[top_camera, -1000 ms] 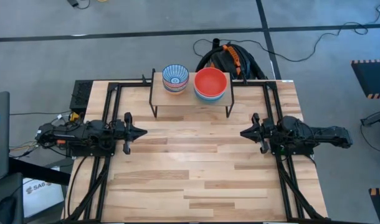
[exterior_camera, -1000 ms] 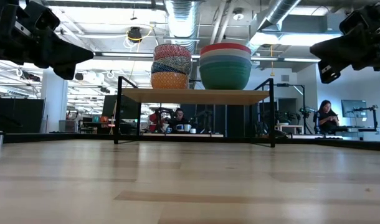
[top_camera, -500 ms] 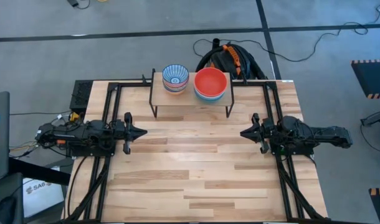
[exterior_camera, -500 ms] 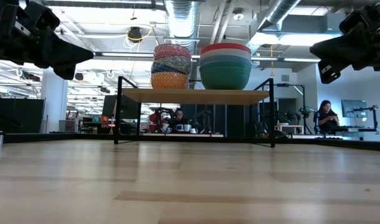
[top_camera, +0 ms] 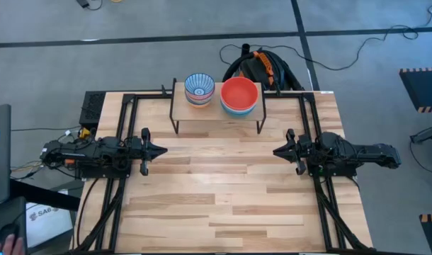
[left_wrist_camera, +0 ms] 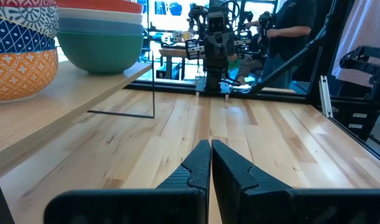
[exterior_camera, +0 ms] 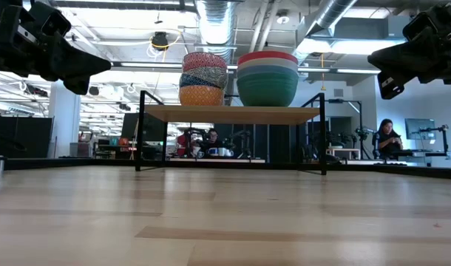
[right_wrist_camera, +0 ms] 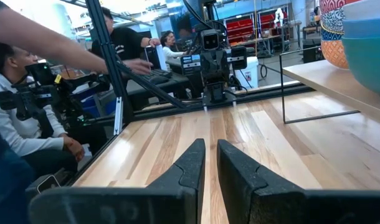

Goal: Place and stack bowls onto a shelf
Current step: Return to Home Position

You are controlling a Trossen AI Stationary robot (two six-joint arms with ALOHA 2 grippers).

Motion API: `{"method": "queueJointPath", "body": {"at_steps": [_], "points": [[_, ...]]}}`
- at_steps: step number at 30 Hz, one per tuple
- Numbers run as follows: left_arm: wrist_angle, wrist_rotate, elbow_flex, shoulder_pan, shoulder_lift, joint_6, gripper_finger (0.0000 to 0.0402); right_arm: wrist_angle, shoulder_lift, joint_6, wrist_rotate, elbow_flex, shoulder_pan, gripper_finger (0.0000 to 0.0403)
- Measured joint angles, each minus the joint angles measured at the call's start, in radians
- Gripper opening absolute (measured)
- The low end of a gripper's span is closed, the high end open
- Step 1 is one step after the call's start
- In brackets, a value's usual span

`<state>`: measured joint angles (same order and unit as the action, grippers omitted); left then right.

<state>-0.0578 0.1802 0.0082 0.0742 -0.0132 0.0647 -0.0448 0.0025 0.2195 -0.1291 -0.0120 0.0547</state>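
- Since the earlier high view, only a person's hand (top_camera: pixel 8 245) has come in at the lower left corner, off the table (top_camera: pixel 223 202); arms, bowls and shelf have kept their places.
- The left gripper (top_camera: pixel 161 149) hovers over the table's left side, pointing inward. In its wrist view the fingers (left_wrist_camera: pixel 201 163) lie together, with nothing between them.
- The right gripper (top_camera: pixel 276 151) hovers over the right side, facing the left one and well apart from it. Its fingers (right_wrist_camera: pixel 193 160) are drawn close with only a thin slit showing, and they hold nothing.
- The shelf (top_camera: pixel 216 122) stands at the far edge of the table, between the two arms, carrying two stacks side by side.
- The left stack (exterior_camera: pixel 203 77) shows red-patterned, dark blue patterned and orange-patterned bands from the low view. From above only a blue-and-white patterned bowl (top_camera: pixel 199 87) can be seen.
- The right stack (exterior_camera: pixel 268 77) shows a red rim, pale and light blue bands, and a green bowl (exterior_camera: pixel 268 91) at the bottom. From above the red bowl (top_camera: pixel 239 94) hides nearly all the rest.
- Nesting hides how many bowls each stack holds.
- The low view cuts both arms off at its upper corners, leaving dark shapes only.
- Both wrist views crop the stacks at the frame edge.
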Motion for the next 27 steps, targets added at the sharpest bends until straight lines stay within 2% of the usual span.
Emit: {"method": "queueJointPath", "body": {"at_steps": [17, 27], "points": [[0.0, 0.0, 0.0, 0.0, 0.0, 0.0, 0.0, 0.0, 0.0, -0.001, 0.0, 0.0, 0.0, 0.007], [-0.004, 0.05, 0.0, 0.0, 0.0, 0.0, 0.0, 0.0, 0.0, -0.002, 0.0, 0.0, 0.0, 0.007]]}}
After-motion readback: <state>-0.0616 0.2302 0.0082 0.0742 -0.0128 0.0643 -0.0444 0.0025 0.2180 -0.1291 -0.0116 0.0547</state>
